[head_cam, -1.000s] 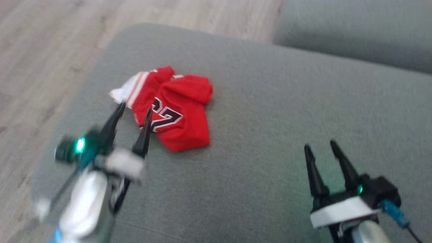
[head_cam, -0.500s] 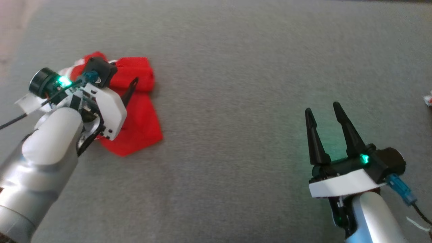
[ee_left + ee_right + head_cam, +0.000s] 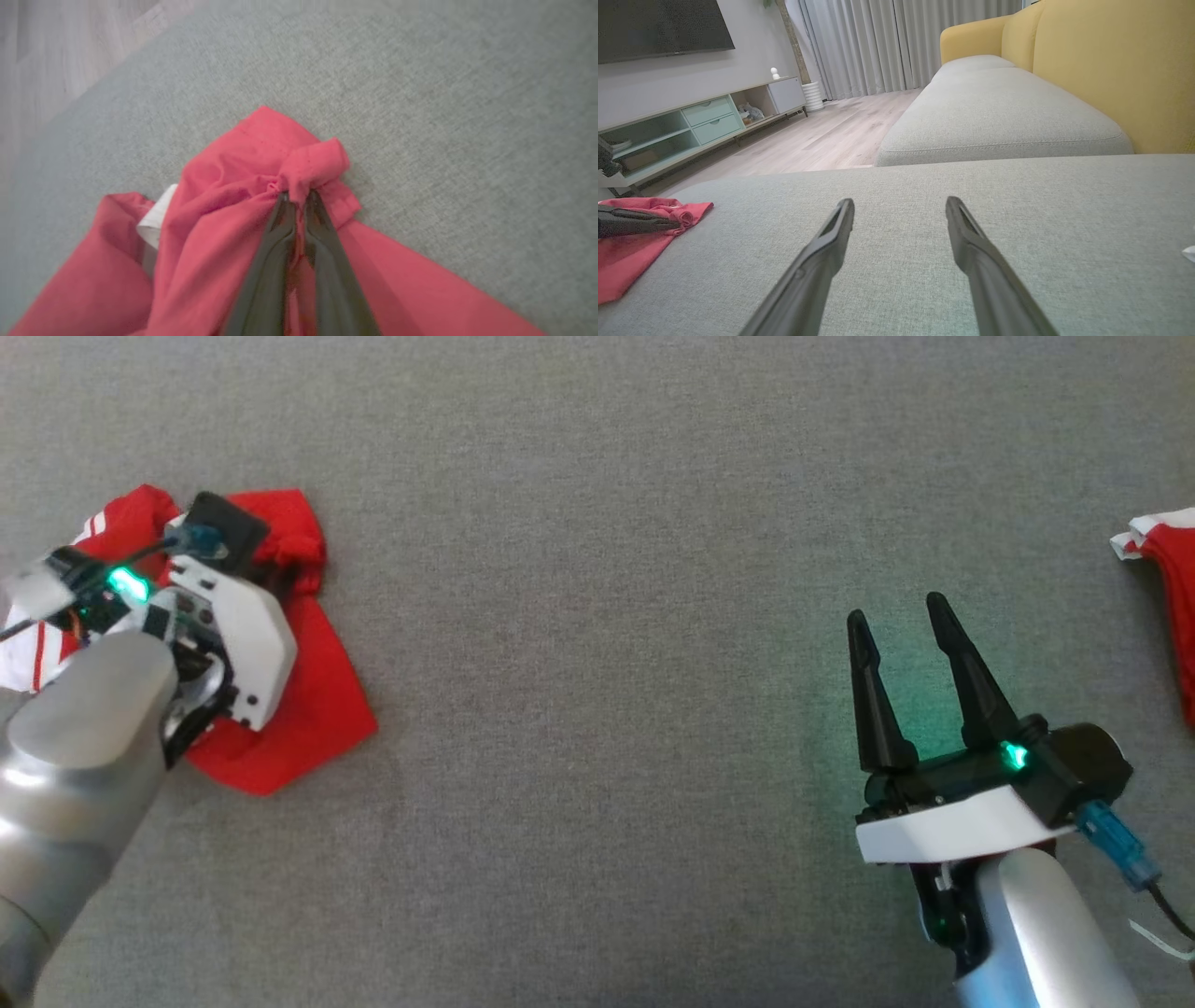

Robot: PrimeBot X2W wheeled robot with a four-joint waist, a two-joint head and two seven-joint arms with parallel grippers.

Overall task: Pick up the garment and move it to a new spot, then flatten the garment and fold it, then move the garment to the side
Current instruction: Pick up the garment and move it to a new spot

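Note:
The garment (image 3: 322, 709) is a small red jersey with white striped trim, lying crumpled at the left of the grey sofa cushion (image 3: 607, 616). My left gripper (image 3: 296, 196) reaches down into it with its jaws shut, pinching a bunched fold of the red garment (image 3: 224, 186) at the fingertips. From above, the left arm's wrist covers the middle of the garment. In the right wrist view the garment (image 3: 626, 261) lies low on the cushion with the left gripper's fingers (image 3: 640, 223) on it. My right gripper (image 3: 896, 609) (image 3: 900, 201) hovers open over bare cushion, far to the right of the garment.
Another red and white cloth (image 3: 1162, 546) lies at the cushion's right edge. Beyond the cushion stand a second grey seat (image 3: 999, 116) with a yellow backrest (image 3: 1111, 70), a wooden floor (image 3: 822, 140) and a low TV cabinet (image 3: 691, 126).
The head camera has tilted down onto the cushion. My left gripper came down onto the garment and shut on a fold of it. The right gripper stayed open.

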